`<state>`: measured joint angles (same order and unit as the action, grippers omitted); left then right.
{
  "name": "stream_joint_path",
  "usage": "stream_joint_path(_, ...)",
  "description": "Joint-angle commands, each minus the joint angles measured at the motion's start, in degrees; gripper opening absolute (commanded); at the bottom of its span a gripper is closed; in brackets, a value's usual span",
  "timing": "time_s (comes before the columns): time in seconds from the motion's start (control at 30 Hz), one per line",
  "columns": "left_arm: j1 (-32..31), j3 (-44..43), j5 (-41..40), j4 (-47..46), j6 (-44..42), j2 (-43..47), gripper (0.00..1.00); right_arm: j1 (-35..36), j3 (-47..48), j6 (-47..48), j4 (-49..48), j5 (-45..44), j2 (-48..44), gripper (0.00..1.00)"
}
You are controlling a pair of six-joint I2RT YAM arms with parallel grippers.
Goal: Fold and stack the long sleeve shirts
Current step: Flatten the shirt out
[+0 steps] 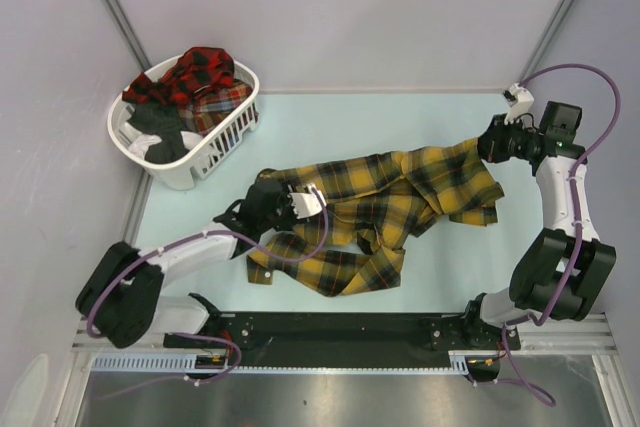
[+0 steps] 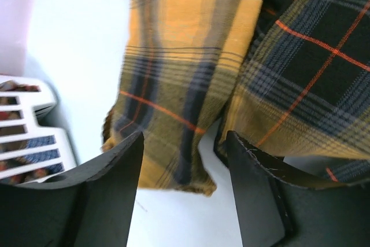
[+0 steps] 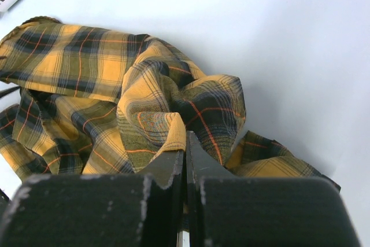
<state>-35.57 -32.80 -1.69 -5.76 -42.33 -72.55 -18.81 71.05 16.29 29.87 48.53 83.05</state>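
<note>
Mustard-yellow plaid shirt [image 1: 380,212]: lying rumpled and unfolded across the middle of the table [image 1: 330,117], bunching thickest toward the right edge, with one loose part trailing toward the near edge.
Red-and-black shirts [image 1: 200,69]: sitting heaped in the white basket [image 1: 215,142] at the far left corner, not yet folded or stacked.
Right gripper [image 1: 490,144]: pressing its jaws together on a raised fold of the yellow cloth close to the right edge; in the right wrist view, cloth [image 3: 144,102] puckering right at the fingertips [image 3: 185,137].
Left gripper [image 1: 265,190]: hovering with jaws spread at the shirt's left end, a hemmed edge of cloth [image 2: 173,85] lying ahead between the two fingers, gripping nothing; basket [image 2: 34,143] showing at the left of that view.
Handling, judging by the folds: behaving as light, soft, limp flannel, sagging wherever unsupported, dragging rather than sliding on the tabletop, and offering nothing breakable.
Hold points, judging likewise: favouring stitched edges such as hem, cuff, collar or shoulder seam, where doubled cloth is giving the pads more to bite; taking two well-apart points and drawing them apart for flattening; risking a pinch through several layers in the thick bunch near the right edge.
Writing: showing none, with no brand, tag or label readable in any view.
</note>
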Motion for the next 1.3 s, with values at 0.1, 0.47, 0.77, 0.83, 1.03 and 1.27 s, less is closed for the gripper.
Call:
stream_joint_path(0.1, -0.3, -4.2, 1.8, -4.0, -3.4, -8.8, 0.63, -0.4, 0.1, 0.3, -1.7, 0.3, -0.1, 0.0)
stream_joint_path(0.47, 5.7, -8.9, -2.1, 2.1, -9.4, -3.8, 0.22, -2.2, 1.6, 0.5, -1.4, 0.5, -0.2, 0.0)
stream_joint_path(0.77, 12.5, -23.1, 9.6, 21.2, -6.9, -7.9, 0.06, -2.2, 3.8, -3.2, -4.5, 1.6, -0.3, 0.0)
stream_joint_path(0.83, 12.9, -24.4, 11.0, 23.2, -6.6, -8.4, 0.0, -2.2, 4.6, -3.3, -4.4, 1.4, -0.3, 0.0)
stream_joint_path(1.03, 16.4, -34.5, 14.4, 28.4, -1.3, -10.3, 0.0, -3.8, 8.1, -8.0, -9.1, -0.1, -1.0, 0.0)
stream_joint_path(1.27, 17.7, -58.9, 12.4, 31.6, 5.8, -12.8, 0.0, -4.4, 21.7, -19.8, -22.3, -8.5, 0.6, 0.0)
